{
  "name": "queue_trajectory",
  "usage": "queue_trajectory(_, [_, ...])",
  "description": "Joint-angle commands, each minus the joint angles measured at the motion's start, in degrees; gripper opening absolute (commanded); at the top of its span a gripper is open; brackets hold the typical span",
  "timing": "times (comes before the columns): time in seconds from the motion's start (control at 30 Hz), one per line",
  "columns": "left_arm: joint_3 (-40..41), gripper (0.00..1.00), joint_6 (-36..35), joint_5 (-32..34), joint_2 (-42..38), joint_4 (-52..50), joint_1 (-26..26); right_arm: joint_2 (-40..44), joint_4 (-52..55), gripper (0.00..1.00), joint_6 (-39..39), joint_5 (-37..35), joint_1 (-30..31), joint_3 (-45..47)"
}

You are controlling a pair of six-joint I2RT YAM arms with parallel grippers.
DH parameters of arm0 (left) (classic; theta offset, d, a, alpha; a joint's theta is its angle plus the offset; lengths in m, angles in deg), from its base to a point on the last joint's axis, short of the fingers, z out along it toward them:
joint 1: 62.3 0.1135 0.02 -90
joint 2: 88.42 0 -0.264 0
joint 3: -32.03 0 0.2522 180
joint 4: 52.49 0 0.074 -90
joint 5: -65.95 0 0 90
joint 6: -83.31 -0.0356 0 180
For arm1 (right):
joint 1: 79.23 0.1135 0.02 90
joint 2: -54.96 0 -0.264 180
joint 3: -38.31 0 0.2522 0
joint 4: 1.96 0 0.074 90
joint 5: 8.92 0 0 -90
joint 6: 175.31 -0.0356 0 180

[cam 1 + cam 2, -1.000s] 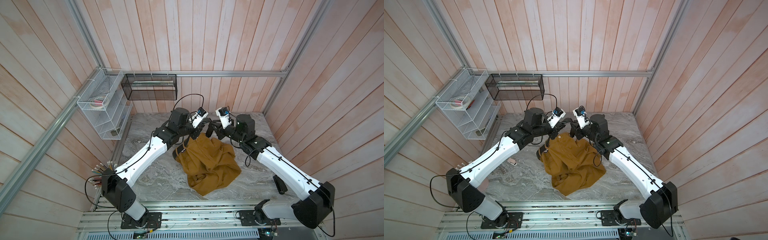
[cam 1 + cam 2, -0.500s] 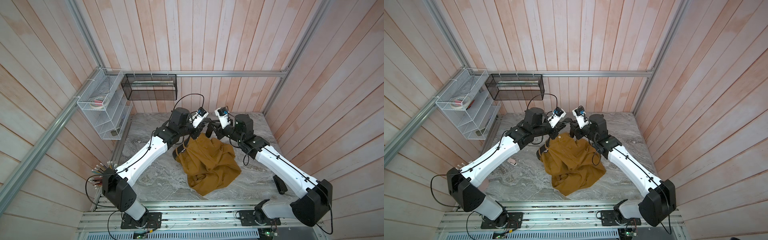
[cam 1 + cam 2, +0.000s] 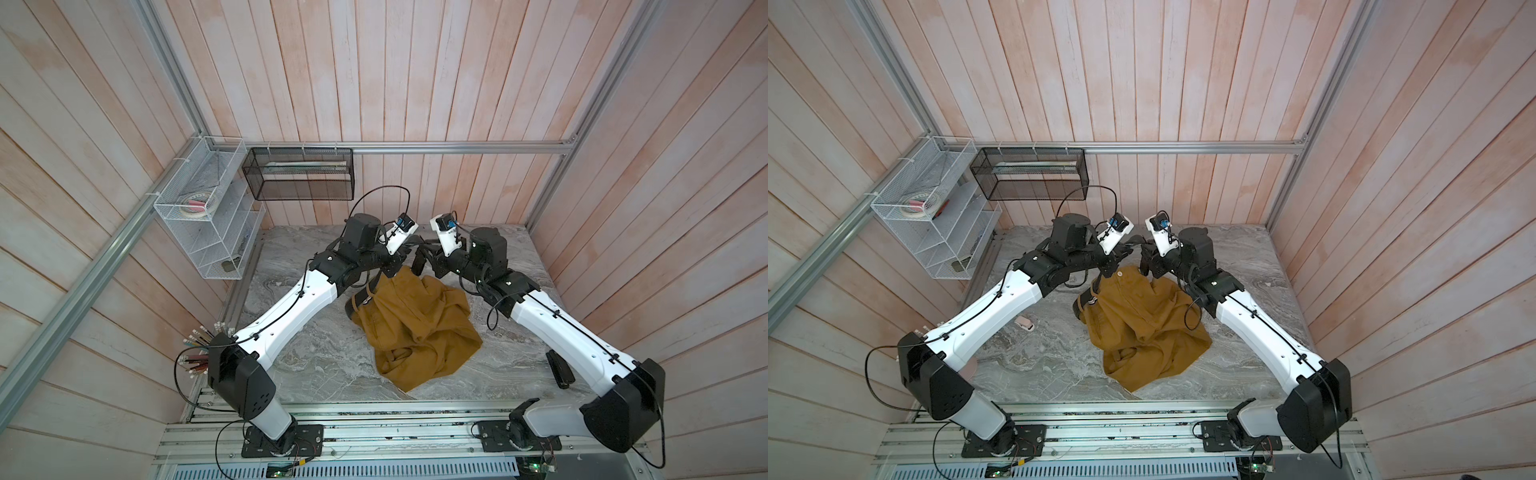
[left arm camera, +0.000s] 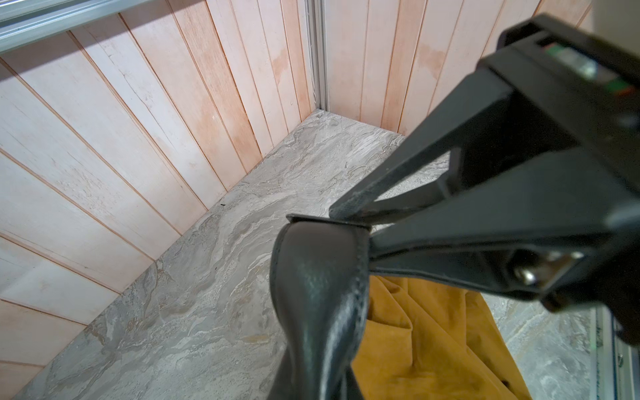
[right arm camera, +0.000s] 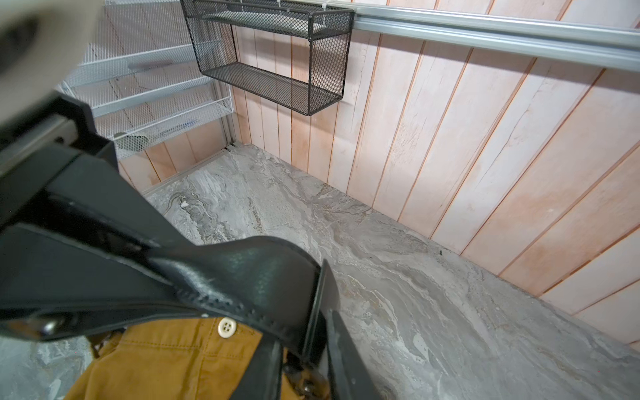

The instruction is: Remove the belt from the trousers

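the left gripper [image 4: 349, 221] has its jaws pressed together on the cut end of the belt [image 4: 322, 294], a black stitched leather-like strap that hangs from the fingertips in front of the trousers [image 4: 426, 346]. the right gripper [image 5: 162, 263] has its fingers drawn in on another stretch of the same belt [image 5: 249, 273], which curls out from between them and drops toward what looks like the buckle [image 5: 306, 384], close to the trousers' pale four-hole button [image 5: 227, 327]. in both top views the two grippers hang near each other above the waist end of the mustard-brown trousers [image 3: 415, 328], which lie crumpled mid-way across the grey marbled table [image 3: 311, 353]. a loop of belt [image 3: 1081, 303] shows at the waistband on the left arm's side.
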Motion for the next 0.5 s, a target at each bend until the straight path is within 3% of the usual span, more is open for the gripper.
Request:
queue_trajectory(0.0, [-1.89,0.0,0.77,-1.96,1.32,-0.04,-0.54,-0.53,0.25,0.15,-0.19,1.05,0.23,-1.92])
queue_trajectory(0.17, [-2.0,0.0,0.66,-1.88,1.55,-0.18,-0.54,-0.57,0.49,0.01,0.04,0.94,0.24,-1.55])
queue_trajectory(0.37, [-2.23,0.0,0.4,-1.53,1.55,-0.4,-0.53,-0.84,1.24,0.0,-0.12,1.37,0.26,-0.99])
queue_trajectory(0.47, [-2.38,0.0,0.4,-1.44,1.79,-0.73,-0.5,-0.62,1.69,0.18,-0.29,1.21,0.25,-1.54])
